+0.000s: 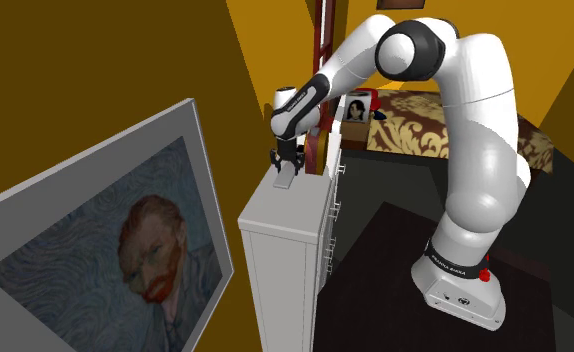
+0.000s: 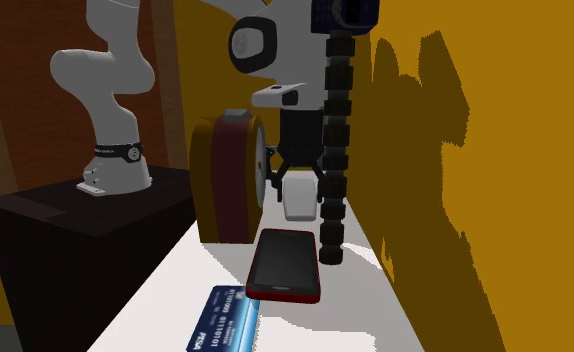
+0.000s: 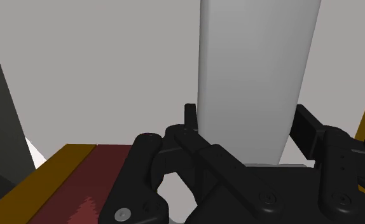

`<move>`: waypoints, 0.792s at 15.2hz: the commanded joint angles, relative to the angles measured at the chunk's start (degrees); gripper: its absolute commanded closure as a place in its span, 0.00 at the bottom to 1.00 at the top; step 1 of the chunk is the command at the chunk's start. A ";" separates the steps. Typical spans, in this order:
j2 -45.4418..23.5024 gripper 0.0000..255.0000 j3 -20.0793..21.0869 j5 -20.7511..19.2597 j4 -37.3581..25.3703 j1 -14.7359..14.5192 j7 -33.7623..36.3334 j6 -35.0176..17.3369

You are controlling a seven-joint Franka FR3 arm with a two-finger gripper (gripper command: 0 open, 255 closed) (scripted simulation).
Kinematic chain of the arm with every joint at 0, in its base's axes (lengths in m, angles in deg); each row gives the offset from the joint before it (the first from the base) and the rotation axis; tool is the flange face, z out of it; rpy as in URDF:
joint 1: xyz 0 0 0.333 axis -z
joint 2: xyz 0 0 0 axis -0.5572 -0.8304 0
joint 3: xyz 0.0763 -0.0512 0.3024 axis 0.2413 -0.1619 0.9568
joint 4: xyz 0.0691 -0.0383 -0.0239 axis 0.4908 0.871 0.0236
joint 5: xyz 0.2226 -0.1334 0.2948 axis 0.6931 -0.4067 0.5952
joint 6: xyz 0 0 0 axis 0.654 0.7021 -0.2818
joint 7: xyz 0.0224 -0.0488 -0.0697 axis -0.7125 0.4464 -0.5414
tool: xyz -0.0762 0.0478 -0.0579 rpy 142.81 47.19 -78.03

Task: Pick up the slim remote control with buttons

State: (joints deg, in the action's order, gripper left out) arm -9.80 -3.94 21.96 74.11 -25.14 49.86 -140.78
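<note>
Closest to the second exterior camera, a blue card (image 2: 221, 320) lies flat at the near edge of a white cabinet top (image 2: 375, 300). Just behind it, and overlapping its far corner, lies a dark phone in a red case (image 2: 285, 265). Farther back sits the remote control (image 2: 301, 198), drawn plain white with no buttons visible.

The black gripper (image 2: 297, 178) points down over the remote. Its jaws stand apart by the remote's width and are clamped on it, one on each long side. In the wrist view the two fingers (image 3: 191, 121) press against the remote's edges near its closer end, and the rest of the slab stretches away from them across the white surface. Whether the remote has left the surface cannot be told.

A thick round maroon object with a gold rim (image 2: 225, 180) stands upright just beside the gripper on the second exterior view's left. A black knobbly column (image 2: 333, 170) rises just beside it on the right. An ochre wall (image 2: 475, 150) is behind that.

In the shoulder view the cabinet (image 1: 285, 260) is tall with drawers, and a framed portrait painting (image 1: 125, 250) fills the near left.
</note>
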 commanded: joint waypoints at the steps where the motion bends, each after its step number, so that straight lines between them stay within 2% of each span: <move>1: 1.03 1.00 0.01 0.02 -0.09 0.02 -0.02 1.11; 12: 6.27 1.00 0.05 0.10 -1.62 0.05 -0.06 7.88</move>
State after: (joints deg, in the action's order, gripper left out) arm -3.96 -3.90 22.06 72.71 -25.07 49.77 -133.55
